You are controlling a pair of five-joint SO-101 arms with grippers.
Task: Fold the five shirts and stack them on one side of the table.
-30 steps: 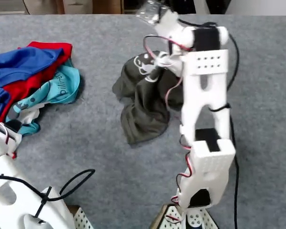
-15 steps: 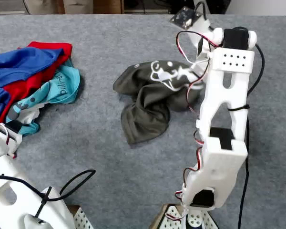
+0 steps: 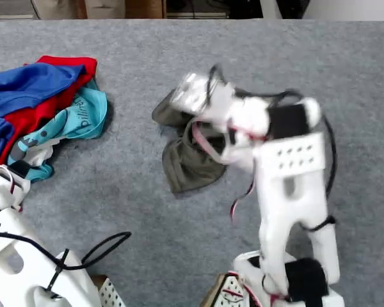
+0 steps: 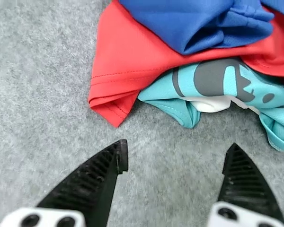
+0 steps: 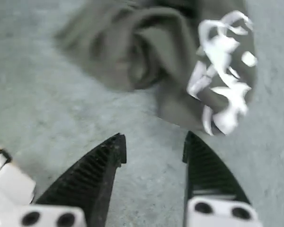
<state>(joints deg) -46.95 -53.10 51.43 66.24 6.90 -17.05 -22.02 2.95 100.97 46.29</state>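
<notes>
Olive shirt (image 3: 187,165) lying crumpled on the desk (image 3: 115,192)
Right end effector (image 5: 154,137) is hovering just beside it, jaws parted and empty, likely lining up a grasp.

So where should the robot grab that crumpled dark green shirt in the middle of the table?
Probably the rumpled lobe of the dark green shirt that bulges toward the arms' bases. It looks bunched into thick folds at the pile's free edge, so the open right gripper could come down from above on that near side and pinch one ridge between its fingers.
</notes>
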